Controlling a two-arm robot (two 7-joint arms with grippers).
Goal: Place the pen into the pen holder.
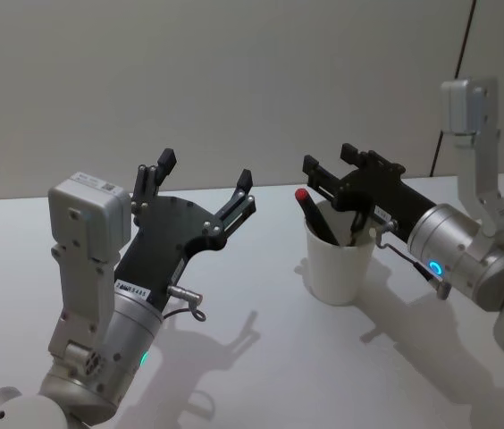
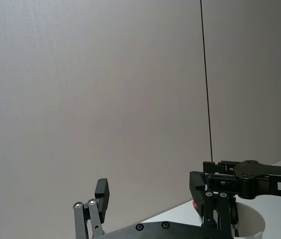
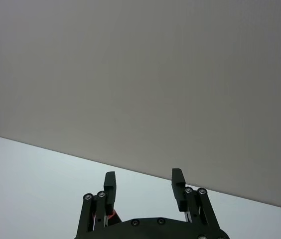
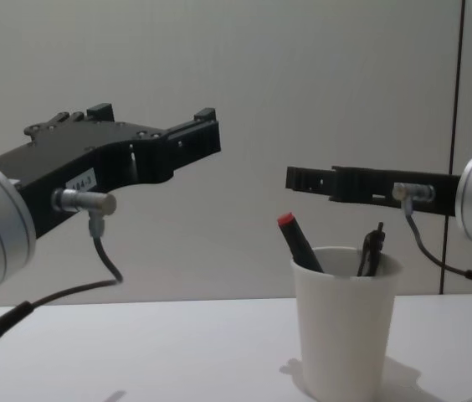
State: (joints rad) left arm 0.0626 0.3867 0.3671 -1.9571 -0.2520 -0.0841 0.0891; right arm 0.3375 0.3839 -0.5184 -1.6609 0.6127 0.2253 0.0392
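Above the pen holder (image 1: 340, 261), the right gripper (image 1: 325, 172) hangs with its fingers spread and nothing between them, clear of the cup's rim. Below it, the pen (image 1: 316, 215), dark-bodied with a red cap, already stands inside the white paper cup, leaning against the rim with the capped end protruding; a second dark object (image 4: 371, 249) rests in the cup beside it. On the robot's left side, the left gripper (image 1: 205, 183) is raised over the table (image 1: 252, 313), fingers wide apart and empty, well apart from the cup.

Handling assessment: the pen appears light, rigid and smooth, so a firm pinch across the barrel, just below the red cap where it stands proud of the rim, would likely give the best hold if repositioning is required. The paper cup looks light and thin-walled; it would probably tip or slide under any side load, so contact with its rim should be avoided. Judged from the present arrangement, placement looks complete
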